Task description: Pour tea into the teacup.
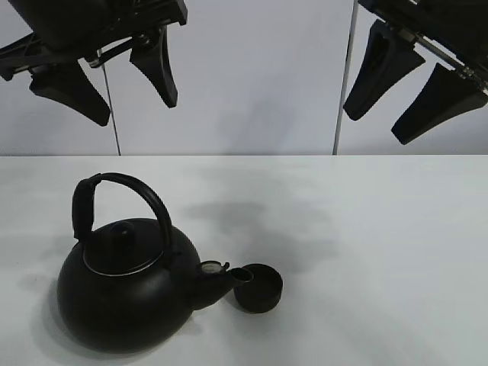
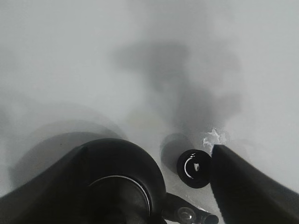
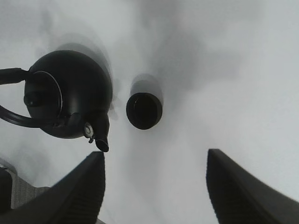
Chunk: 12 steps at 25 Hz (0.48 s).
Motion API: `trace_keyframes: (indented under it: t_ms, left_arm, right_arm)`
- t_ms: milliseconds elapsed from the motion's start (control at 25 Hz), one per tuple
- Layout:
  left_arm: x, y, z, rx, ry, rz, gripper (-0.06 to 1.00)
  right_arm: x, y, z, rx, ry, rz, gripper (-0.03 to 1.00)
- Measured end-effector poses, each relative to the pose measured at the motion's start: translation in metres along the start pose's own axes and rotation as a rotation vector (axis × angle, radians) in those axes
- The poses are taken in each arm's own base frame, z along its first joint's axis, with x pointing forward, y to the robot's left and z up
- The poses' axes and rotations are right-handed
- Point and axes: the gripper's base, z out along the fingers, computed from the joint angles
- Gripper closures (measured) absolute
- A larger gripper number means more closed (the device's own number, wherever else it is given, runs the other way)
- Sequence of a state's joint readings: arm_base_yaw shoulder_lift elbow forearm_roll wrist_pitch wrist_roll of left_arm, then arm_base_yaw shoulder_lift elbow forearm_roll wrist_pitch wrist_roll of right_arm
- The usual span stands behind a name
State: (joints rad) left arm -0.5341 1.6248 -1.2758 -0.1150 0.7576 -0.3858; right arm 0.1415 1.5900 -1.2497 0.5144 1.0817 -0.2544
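A big round black kettle [image 1: 126, 293] with an arched handle stands on the white table at the front left, its spout pointing right. The small matte-black teacup [image 1: 258, 287] sits just right of the spout tip. Both show in the left wrist view, kettle [image 2: 124, 172] and teacup [image 2: 194, 168], and in the right wrist view, kettle [image 3: 70, 93] and teacup [image 3: 144, 110]. My left gripper [image 1: 107, 88] hangs open and empty high above the kettle. My right gripper [image 1: 408, 80] hangs open and empty high at the upper right.
The white table [image 1: 366, 244] stretches to the right and back of the kettle. A pale wall with two vertical seams stands behind. Soft shadows of the arms lie on the table behind the teacup.
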Motion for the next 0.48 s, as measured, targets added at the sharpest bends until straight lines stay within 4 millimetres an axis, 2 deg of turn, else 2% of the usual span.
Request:
trace_keyframes:
  t_ms: [480]
  left_arm:
    - [0.0002, -0.0001, 0.0, 0.001, 0.002, -0.002, 0.42]
  right_arm:
    - [0.0, -0.0001, 0.0, 0.001, 0.0, 0.0, 0.54]
